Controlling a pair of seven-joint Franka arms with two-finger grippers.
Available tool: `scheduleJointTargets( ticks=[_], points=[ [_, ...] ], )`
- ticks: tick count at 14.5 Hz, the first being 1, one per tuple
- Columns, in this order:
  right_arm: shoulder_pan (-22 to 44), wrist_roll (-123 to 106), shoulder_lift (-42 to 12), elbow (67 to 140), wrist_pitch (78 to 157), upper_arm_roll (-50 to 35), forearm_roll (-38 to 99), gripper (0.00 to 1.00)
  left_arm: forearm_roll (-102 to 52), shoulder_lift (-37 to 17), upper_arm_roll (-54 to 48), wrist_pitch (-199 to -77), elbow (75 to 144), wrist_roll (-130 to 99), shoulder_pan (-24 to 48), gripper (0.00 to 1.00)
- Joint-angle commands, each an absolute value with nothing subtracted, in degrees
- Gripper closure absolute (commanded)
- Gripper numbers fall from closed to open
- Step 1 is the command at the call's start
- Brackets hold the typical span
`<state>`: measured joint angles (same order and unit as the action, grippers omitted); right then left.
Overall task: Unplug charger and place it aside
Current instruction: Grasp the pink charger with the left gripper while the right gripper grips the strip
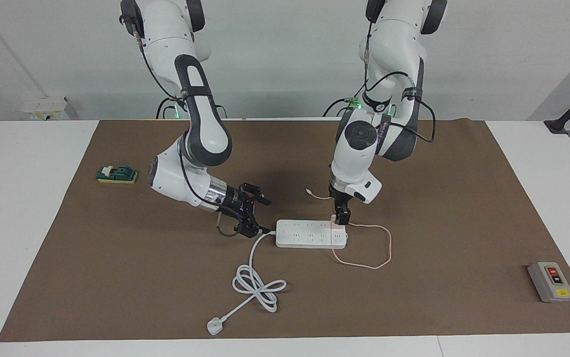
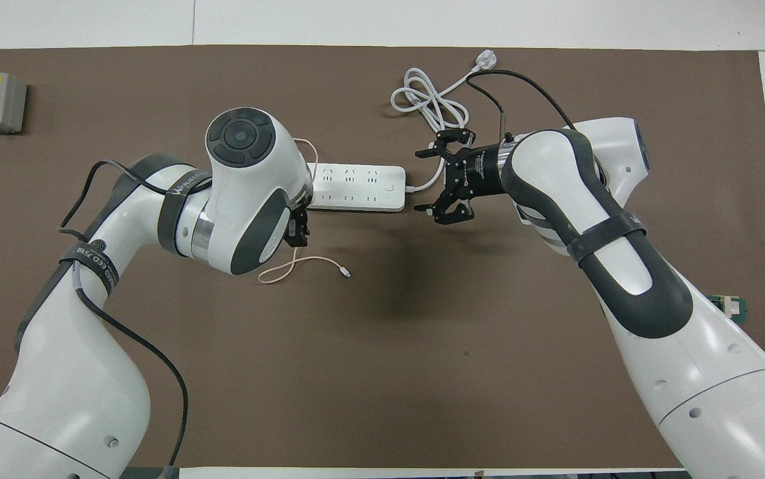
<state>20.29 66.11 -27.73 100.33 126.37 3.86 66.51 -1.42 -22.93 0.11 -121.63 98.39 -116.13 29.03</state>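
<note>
Two hands are working at the white power strip [image 1: 311, 234]. Right under the left hand [image 1: 342, 216] the pink charger [image 1: 335, 223] is still sitting plugged in; its fingers are spread wide apart around it, probably getting ready to pull. At the strip's cord end, the right hand [image 1: 250, 214] is hanging with fingers apart too, maybe to hold it down. Everything is lying on a brown mat [image 1: 438, 198] covering the white counter [image 1: 22, 198], with a plain pale wall nearby.
</note>
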Motion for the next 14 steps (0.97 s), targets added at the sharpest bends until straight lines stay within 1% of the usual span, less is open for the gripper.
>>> scheduleJointTargets(
  ticks=[1,5,7,9,11,14],
  points=[
    [21.36,62.76,-30.23,98.35,128.32,3.87,70.47,0.00,-2.11,-20.74,0.62,-125.76,102.65,-114.26,29.18,0.00],
    [22.06,60.65,-31.99,97.21,128.76,3.78,70.66,0.00,-2.02,-21.44,0.70,-128.05,102.92,-113.64,29.00,0.00],
    [23.02,60.64,-35.23,94.23,129.28,3.78,70.84,0.00,-1.76,-21.80,0.70,-128.67,102.83,-113.55,29.00,0.01],
    [22.85,60.64,-37.08,93.52,129.46,3.78,70.84,0.00,-1.67,-22.32,0.70,-128.50,102.75,-113.55,29.00,0.04],
    [22.85,60.73,-39.01,90.89,129.55,3.78,71.71,0.00,-1.41,-22.59,0.70,-128.50,102.48,-113.55,29.00,0.04],
    [22.85,60.73,-39.73,90.35,129.55,3.78,71.90,0.00,-0.80,-24.25,0.79,-127.36,100.65,-113.55,28.83,0.05]
  ],
)
